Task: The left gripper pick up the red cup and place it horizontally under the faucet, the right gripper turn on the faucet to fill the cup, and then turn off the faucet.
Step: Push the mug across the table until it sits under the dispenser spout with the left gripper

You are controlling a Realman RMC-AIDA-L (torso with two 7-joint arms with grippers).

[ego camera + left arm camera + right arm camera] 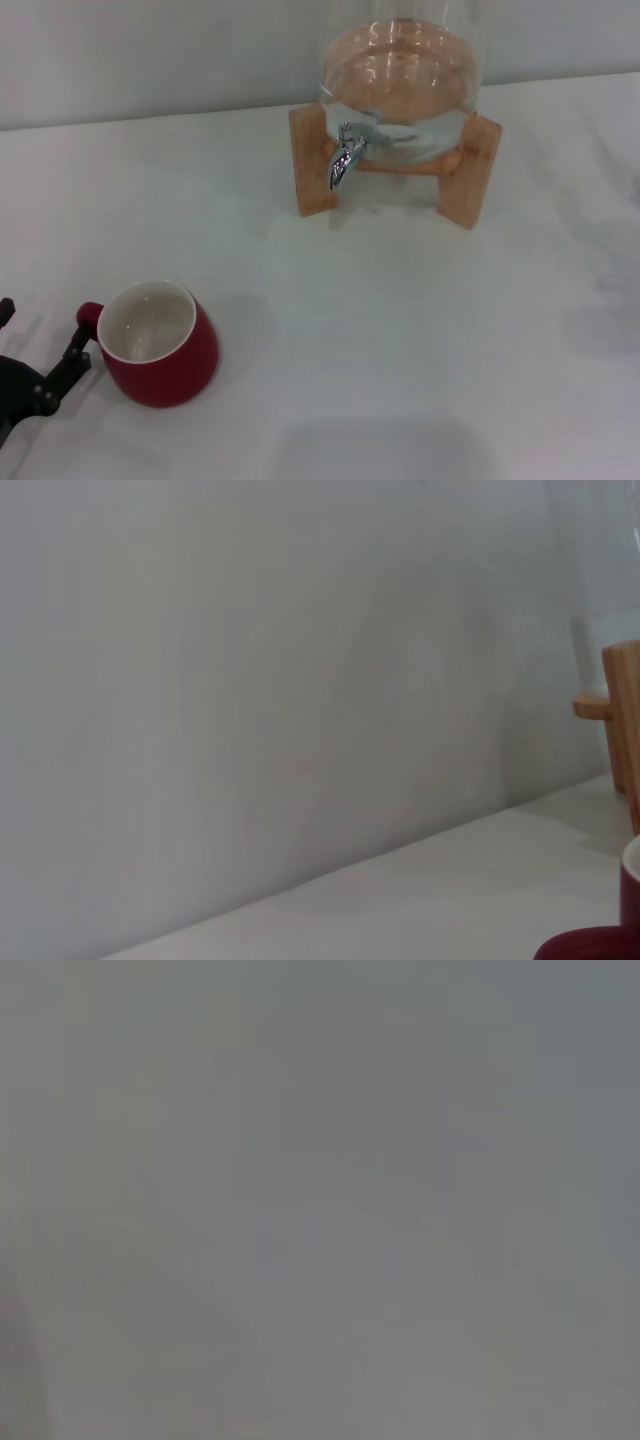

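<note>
One gripper shows in the head view: the left gripper [38, 330], low at about 8 o'clock of the scene. Its two black fingers are spread wide; one finger [72, 355] reaches up to the small loop handle of the red cup [158, 343], its tip just at or touching the handle, while the other finger shows only as a tip at the picture's edge. Nothing is held between them.

The red cup stands upright on the white table [400, 340], mouth up, cream inside showing, handle turned toward 9 o'clock. In the left wrist view only a sliver of the cup [610, 925] shows, with a piece of the wooden stand [622, 715] beyond it.

The faucet [347, 152] sits at about 1 o'clock from the cup, well apart from it, spout turned down, fixed to the glass dispenser [400, 70] on its wooden stand.

The right gripper is not in view; the right wrist view is a grey blur. No writing or labels can be read.
</note>
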